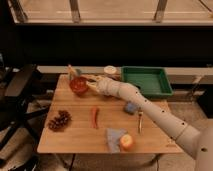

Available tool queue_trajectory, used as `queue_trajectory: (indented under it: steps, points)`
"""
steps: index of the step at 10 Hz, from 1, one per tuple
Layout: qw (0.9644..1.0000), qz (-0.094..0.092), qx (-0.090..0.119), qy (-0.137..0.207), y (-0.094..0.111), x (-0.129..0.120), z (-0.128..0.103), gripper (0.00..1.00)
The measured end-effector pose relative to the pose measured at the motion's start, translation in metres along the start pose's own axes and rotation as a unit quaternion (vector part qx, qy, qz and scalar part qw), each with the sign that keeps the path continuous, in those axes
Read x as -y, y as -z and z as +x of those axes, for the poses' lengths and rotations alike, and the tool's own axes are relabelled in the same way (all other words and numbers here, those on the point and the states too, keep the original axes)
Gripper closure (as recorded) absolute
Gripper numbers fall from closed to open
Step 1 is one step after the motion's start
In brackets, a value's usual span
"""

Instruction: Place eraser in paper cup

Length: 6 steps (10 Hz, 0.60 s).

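The paper cup (110, 71) is short and cream-white and stands at the back of the wooden table (75, 142), just left of the green tray. My gripper (93, 82) reaches across the table from the right. It hovers in front and to the left of the cup, right beside a red bowl (78, 86). I cannot make out an eraser in the gripper. A small blue-grey block (131, 107) lies on the table under my forearm.
A green tray (146, 81) sits at the back right. Dark grapes (60, 120), a red chili (95, 117), a fork (140, 121), and a blue cloth (113, 136) with an orange fruit (127, 142) lie toward the front. A dark chair (21, 82) stands at the left.
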Motion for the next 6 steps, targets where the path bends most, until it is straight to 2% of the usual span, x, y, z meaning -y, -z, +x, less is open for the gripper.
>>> queue_trajectory:
  steps: [2, 4, 6]
  points:
    - [1.0000, 0.008, -0.002, 0.003, 0.000, 0.003, -0.001, 1.00]
    - [0.9992, 0.040, 0.001, 0.002, 0.008, 0.015, 0.001, 1.00]
    - [0.9974, 0.071, 0.007, -0.014, 0.017, 0.028, 0.005, 1.00]
